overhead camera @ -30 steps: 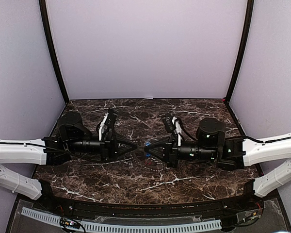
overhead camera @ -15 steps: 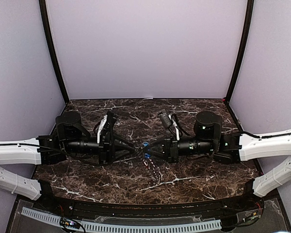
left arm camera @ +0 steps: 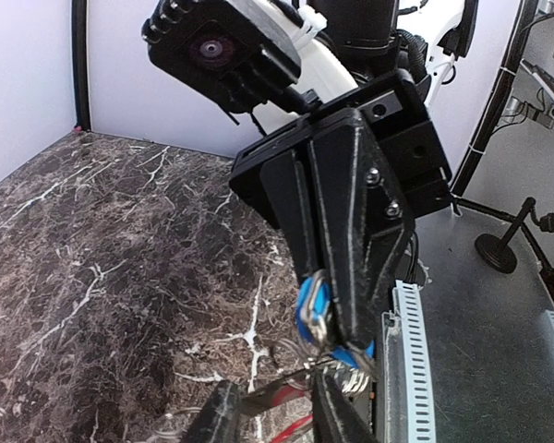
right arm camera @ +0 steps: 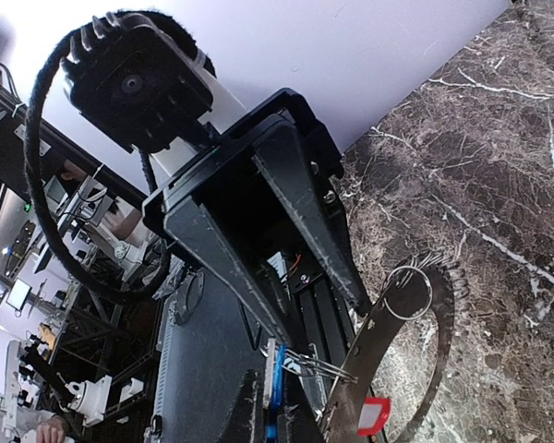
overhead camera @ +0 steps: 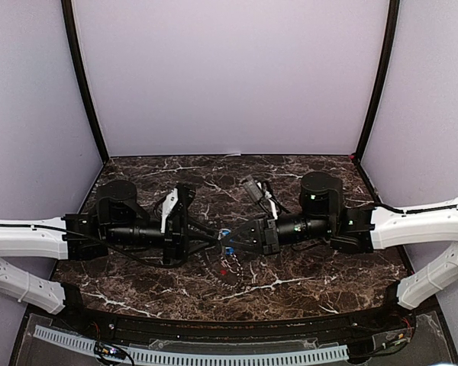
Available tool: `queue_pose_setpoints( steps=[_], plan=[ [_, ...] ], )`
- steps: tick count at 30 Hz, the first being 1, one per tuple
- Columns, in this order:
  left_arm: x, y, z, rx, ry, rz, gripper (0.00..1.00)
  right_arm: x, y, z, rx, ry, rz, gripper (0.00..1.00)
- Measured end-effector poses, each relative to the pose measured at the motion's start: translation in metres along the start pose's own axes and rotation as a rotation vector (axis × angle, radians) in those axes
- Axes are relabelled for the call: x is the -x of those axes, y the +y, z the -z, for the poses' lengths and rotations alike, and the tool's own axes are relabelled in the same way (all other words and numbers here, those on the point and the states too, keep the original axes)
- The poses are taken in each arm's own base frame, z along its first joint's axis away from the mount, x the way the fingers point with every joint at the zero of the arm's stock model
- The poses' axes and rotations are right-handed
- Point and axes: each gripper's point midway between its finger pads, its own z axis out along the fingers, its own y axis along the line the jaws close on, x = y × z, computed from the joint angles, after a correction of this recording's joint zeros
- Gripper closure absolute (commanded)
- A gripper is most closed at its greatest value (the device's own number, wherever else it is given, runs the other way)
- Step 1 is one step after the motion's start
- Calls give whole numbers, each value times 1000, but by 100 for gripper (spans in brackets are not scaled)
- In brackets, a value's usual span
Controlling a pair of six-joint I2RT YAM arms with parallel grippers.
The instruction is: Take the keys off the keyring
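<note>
"Blue key (left arm camera: 312, 309): where was it?"
"Pinched in the closed fingers of the right gripper (left arm camera: 337, 337), facing the left gripper (left arm camera: 275, 417)."
"And the left?"
"Fingers spread, the toothed grey keyring (right arm camera: 423, 369) and red key (right arm camera: 374, 415) seen between them, tilted over the marble table (right arm camera: 499, 166)."

The dark brown, white-veined marble tabletop (overhead camera: 305, 286) is filling the enclosure floor; whether the toothed keyring (right arm camera: 374, 337) is touching it is unclear.
</note>
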Motion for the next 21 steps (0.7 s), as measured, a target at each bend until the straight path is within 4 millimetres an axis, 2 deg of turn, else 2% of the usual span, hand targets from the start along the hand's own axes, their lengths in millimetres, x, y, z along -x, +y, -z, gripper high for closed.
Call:
queue_pose_setpoints(
  steps=[12, 21],
  plan=[
    [-14, -8, -12, -8, 40, -11, 74, -1, 3, 0, 11, 10, -24, 100],
    [-11, -5, -12, 24, 30, -25, 63, 0, 1, 0, 4, 5, -34, 100]
  ],
)
